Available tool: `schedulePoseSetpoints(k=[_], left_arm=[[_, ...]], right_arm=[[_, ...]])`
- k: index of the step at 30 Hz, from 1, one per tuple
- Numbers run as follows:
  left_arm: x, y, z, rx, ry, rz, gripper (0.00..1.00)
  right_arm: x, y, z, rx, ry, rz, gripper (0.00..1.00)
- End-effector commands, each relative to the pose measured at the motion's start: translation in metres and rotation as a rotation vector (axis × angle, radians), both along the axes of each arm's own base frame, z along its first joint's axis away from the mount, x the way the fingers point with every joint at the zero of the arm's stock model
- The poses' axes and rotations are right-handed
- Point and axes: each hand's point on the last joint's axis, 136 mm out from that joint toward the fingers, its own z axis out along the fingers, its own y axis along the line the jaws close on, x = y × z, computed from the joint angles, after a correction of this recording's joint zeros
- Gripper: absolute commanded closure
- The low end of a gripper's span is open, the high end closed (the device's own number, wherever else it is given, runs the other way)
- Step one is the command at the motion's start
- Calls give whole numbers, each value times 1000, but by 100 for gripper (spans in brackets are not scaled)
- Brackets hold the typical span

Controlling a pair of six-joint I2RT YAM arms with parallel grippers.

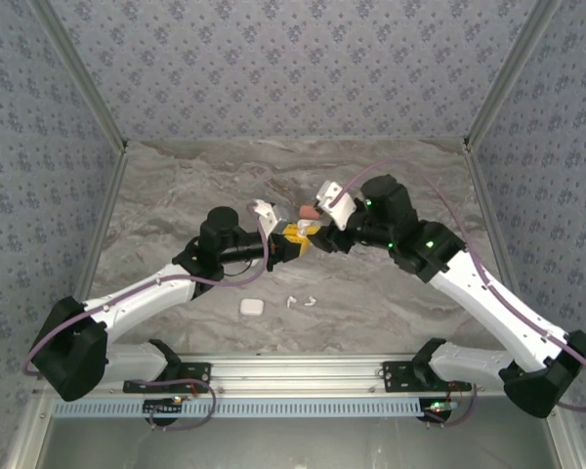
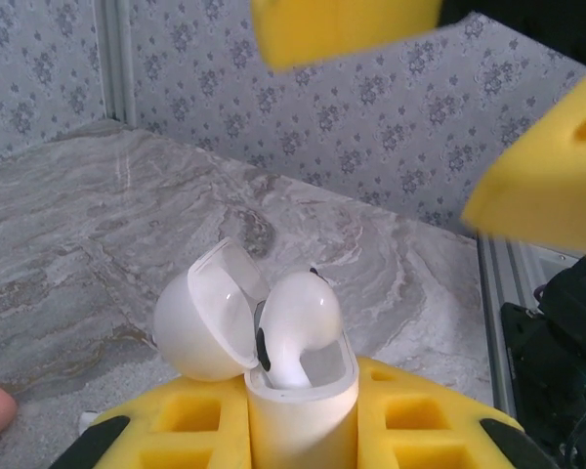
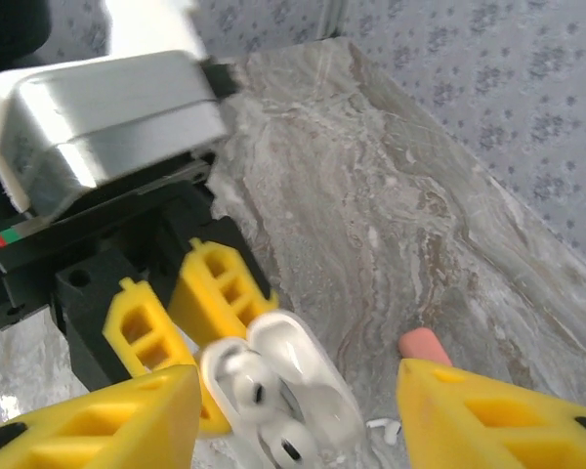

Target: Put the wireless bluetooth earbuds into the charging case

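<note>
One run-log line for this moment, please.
left claw: shut on open charging case | earbud: in case | right claw: open, over case | loose earbuds: on table

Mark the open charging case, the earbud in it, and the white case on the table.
open charging case (image 2: 303, 425): left wrist view, front wall
earbud (image 2: 303, 308): left wrist view, rounded head
white case (image 1: 252, 306): top external view, top face

The left pincer (image 1: 294, 240) and right pincer (image 1: 315, 231) block the centre; table (image 1: 176, 186) edges lie open.

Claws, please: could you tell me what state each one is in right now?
Left claw: closed, holding the open charging case.
Right claw: open, holding nothing.
</note>
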Motion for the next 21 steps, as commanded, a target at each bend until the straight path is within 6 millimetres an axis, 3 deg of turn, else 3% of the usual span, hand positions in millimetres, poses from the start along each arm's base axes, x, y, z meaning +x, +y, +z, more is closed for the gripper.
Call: schedulePoseSetpoints(k=[1,3,6,11,17,21], left_arm=[[-5,3,27,-75,-82,4,100],[-5,4,31,-90,-92,11,100],[-7,7,39,-120,-112,17,100],[-11,11,57,-172,-154,20,100],[-14,14,69,-203,-182,15,100],[-15,14,72,-209,-188,14,100]], right_arm=[[-11,-13,32,171,57,18,30],[-6,-22,39,254,103,-4,17],[-1,-28,24,321,239,-12,0],[2,-16,14,433,456,44,0],[18,-11,10,484,527,1,0],[18,0,8,509,601,43,0]])
